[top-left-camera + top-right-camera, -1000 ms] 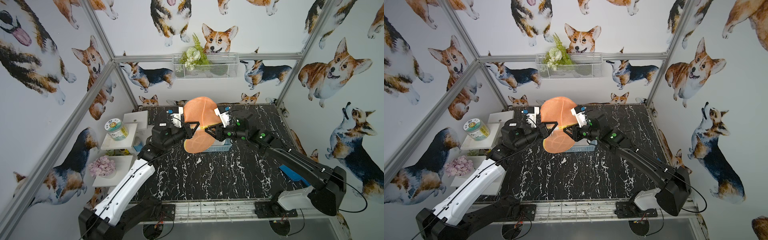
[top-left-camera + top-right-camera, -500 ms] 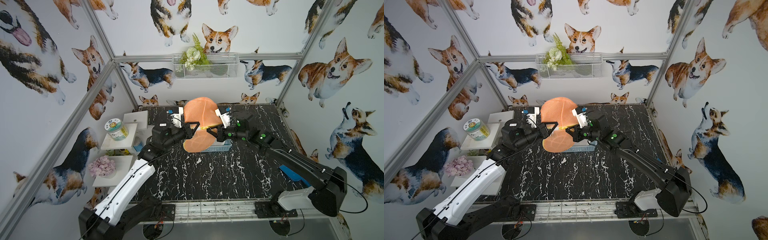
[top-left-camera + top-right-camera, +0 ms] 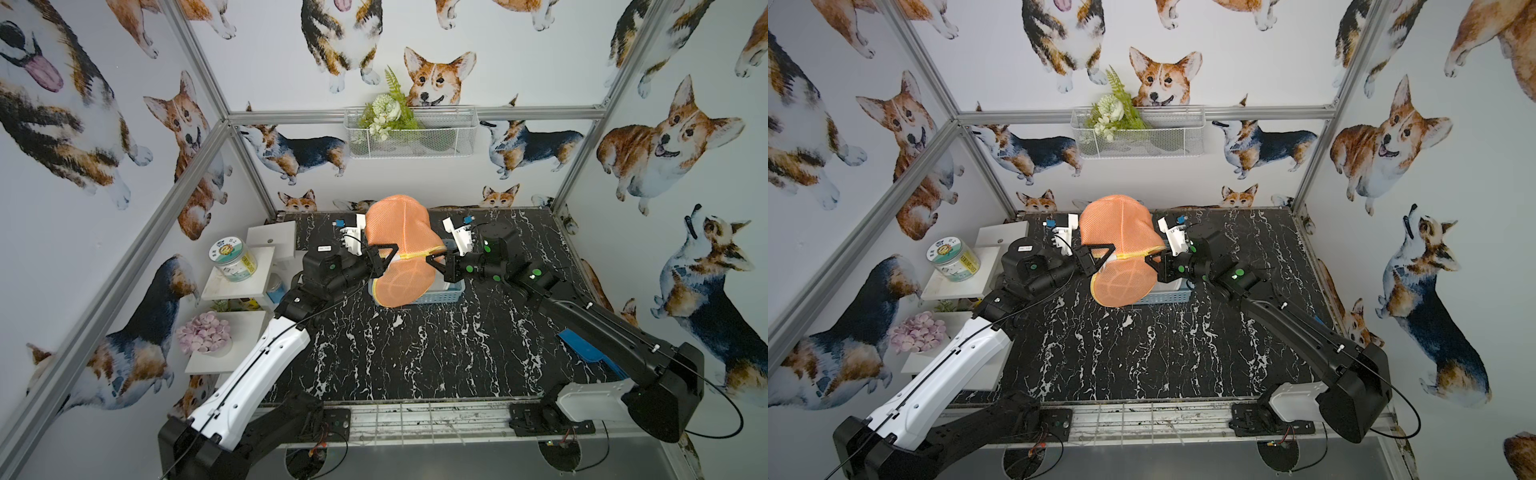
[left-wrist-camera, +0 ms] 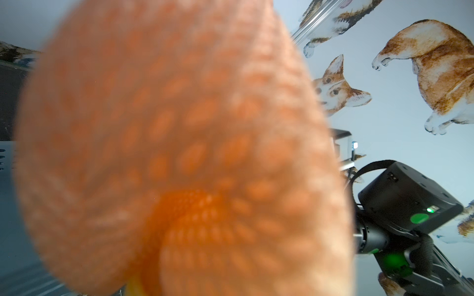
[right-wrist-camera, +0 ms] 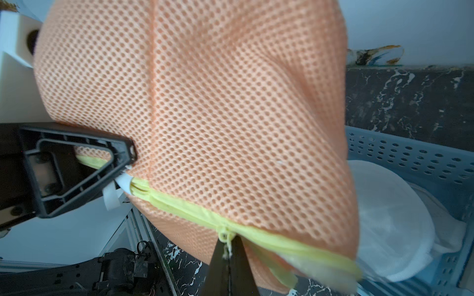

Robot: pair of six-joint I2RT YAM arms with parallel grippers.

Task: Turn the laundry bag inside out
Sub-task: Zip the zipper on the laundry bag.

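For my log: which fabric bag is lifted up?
The orange mesh laundry bag, gripped by the left pincer and right pincer; the white fabric bag lies in the blue plastic basket.

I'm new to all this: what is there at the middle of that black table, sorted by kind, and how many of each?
orange mesh laundry bag: 1
blue plastic basket: 1
white fabric bundle: 1
robot claws: 2 (left claw, right claw)
Total: 5
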